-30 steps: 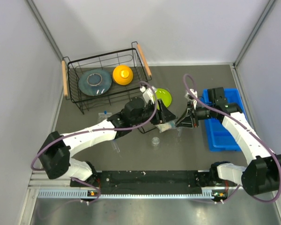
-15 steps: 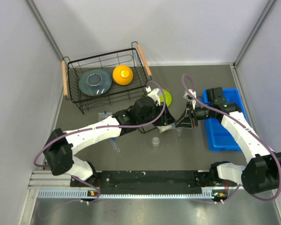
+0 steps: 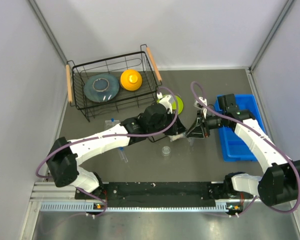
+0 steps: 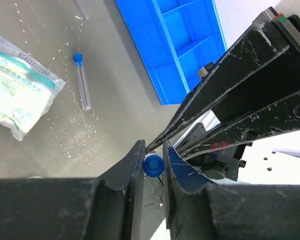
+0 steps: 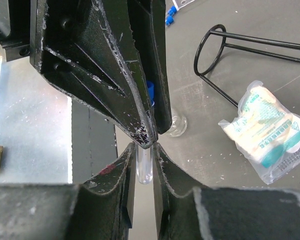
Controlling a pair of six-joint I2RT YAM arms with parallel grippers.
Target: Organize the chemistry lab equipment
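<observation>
On a dark grey, speckled worktop [image 3: 200, 165] boxed in by pale walls [image 3: 20, 75], two robot arms meet near the middle. From above, the left claw [image 3: 182, 134] and right claw [image 3: 191, 133] sit tip to tip. What lies between them is too small to make out. The left arm covers most of a green plate [image 3: 178, 102]. A wire basket [image 3: 68, 77] stands at the far left and a blue bin [image 3: 237, 150] at the right. A tiny dish [image 3: 166, 150] lies near the claws.

The left wrist camera fills in what the overhead view cannot. The left claw [image 4: 153, 150] is pinched almost closed around the blue cap of a tube [image 4: 153, 166]. The tube's body is hidden here. The right claw's black fingers [image 4: 250, 65] fill the right side. Beyond, a packet [image 4: 20, 92] is cut off at the left edge, with a loose tube [image 4: 82, 82] just beside it.

The right wrist camera shows the rest. The right claw [image 5: 144, 150] is narrowed onto the clear body of the same tube [image 5: 144, 172]. The left claw's fingers [image 5: 90, 60] hide most of the cap. The dish [image 5: 177, 125] and packet [image 5: 265, 132] lie on the worktop behind.
</observation>
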